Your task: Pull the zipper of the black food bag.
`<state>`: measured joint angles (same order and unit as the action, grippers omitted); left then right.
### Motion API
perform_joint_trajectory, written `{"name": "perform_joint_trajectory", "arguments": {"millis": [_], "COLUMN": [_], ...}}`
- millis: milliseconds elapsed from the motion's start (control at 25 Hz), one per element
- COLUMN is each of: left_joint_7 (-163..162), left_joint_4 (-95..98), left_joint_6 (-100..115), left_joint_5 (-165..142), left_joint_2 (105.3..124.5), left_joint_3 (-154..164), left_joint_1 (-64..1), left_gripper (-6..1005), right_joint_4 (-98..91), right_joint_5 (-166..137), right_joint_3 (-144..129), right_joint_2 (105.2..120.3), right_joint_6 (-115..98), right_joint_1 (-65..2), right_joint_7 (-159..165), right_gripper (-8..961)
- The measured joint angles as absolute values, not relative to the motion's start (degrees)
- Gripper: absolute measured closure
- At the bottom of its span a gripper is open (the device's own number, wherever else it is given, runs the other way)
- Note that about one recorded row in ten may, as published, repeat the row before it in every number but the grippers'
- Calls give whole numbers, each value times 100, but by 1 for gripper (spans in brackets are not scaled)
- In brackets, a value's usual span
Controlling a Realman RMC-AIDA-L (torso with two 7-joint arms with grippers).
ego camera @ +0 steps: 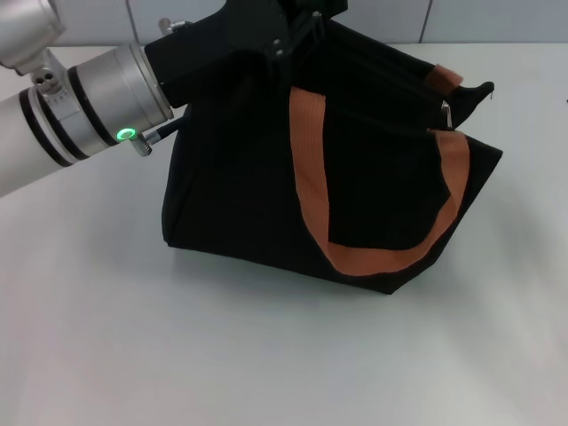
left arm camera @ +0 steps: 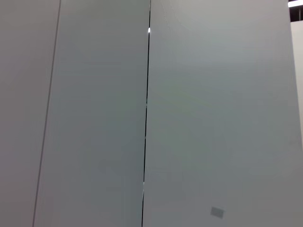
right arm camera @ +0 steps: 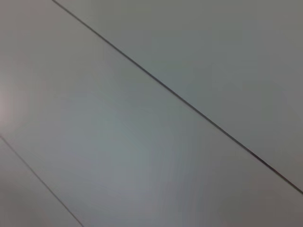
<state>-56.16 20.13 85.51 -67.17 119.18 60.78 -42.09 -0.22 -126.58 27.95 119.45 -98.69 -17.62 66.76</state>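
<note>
Right, you have the left gripper at the top of the black food bag [ego camera: 373, 195], grip unreadable, zipper [ego camera: 446, 114] already pulled.

One black food bag [ego camera: 373, 191], one zipper [ego camera: 448, 114], two strap handles [ego camera: 309, 164].

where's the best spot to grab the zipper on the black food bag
Probably the small silver pull tab of the zipper, which hangs free at the right end of the black food bag. Pinch its flat faces from above right. The left end effector is at the opposite end.
</note>
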Motion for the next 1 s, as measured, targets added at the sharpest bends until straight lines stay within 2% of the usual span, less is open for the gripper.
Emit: {"name": "perform_joint_trajectory", "arguments": {"millis": [120,320,480,560,600,1000], "left_joint_7": [-5765,-6089,-6100,-6140,-6178,-6751], "left_joint_4": [2027,2060,2094,2168,2227,2796], "left_joint_6": [8376,8176,8282,8407,8466,9605], "left_joint_5": [-6715,-6617,-6325,-6182,-6165,-5882], "left_joint_2": [11917,11918,11918,11918,11918,11871], "left_joint_3": [6178,6269,6276,6284,6287,6265], "left_joint_1": [-4257,-4307,-4216,-4134,-4084,-3507], "left_gripper": [871,868,865,721,649,257], "right_joint_4": [20,40,69,70,70,80], "right_joint_5": [-12656,-12662,-12670,-12672,-12673,-12689], "right_joint_3": [2787,2752,2750,2750,2751,2751], "right_joint_2": [11950,11959,11962,11962,11962,11962], "right_joint_6": [-9913,-9915,-9879,-9872,-9870,-9852], "right_joint_1": [-1787,-1840,-1847,-1847,-1846,-1845], "right_joint_7": [6419,6258,6230,6229,6229,6206], "right_gripper": [659,459,336,274,274,278]}}
